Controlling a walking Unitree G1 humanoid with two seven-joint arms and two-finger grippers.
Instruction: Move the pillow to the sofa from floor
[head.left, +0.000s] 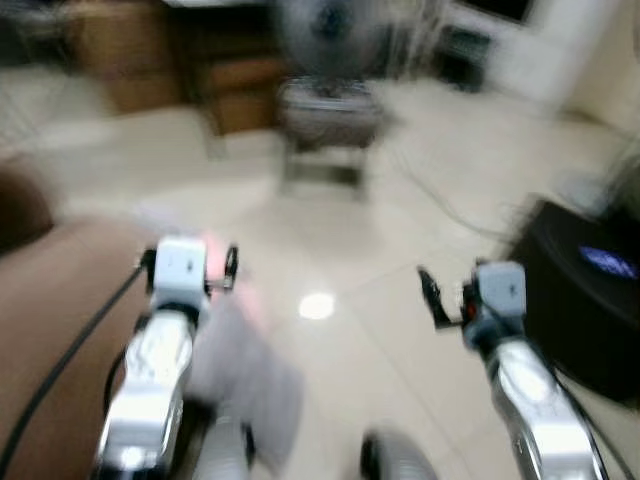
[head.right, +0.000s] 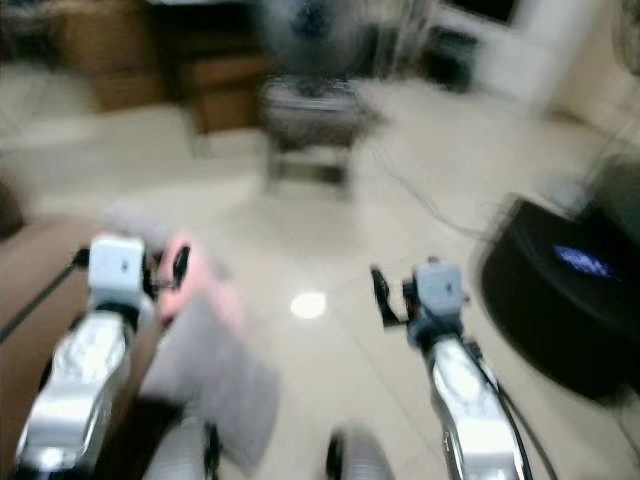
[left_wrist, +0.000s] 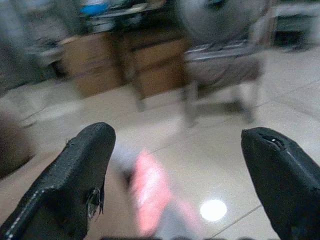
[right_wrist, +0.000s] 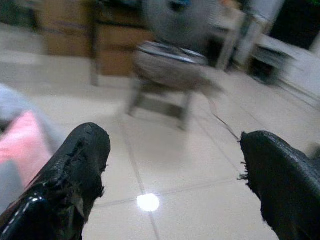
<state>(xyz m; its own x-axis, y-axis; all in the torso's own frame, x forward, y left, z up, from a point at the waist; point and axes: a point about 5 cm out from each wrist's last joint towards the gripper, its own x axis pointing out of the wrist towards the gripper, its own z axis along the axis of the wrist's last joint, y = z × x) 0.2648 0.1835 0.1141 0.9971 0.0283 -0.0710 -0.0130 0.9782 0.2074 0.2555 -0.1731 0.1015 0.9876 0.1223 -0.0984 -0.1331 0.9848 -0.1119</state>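
All views are blurred. A grey and pink pillow (head.right: 212, 372) lies low under my left arm, beside the brown sofa (head.left: 50, 320) at the left; the blur hides whether it rests on the floor or against the sofa. My left gripper (left_wrist: 190, 175) hangs above the pillow's pink end (left_wrist: 150, 195), open, with nothing between its fingers. My right gripper (right_wrist: 175, 170) is raised over bare tile to the right, also open and holding nothing. The pillow's pink part (right_wrist: 20, 145) appears at the edge of the right wrist view.
A fan on a small stool (head.left: 325, 110) stands ahead on the tiled floor. A black box with a blue display (head.left: 590, 300) sits close on the right. Cardboard boxes (head.left: 130, 50) line the back left. A cable runs across the floor.
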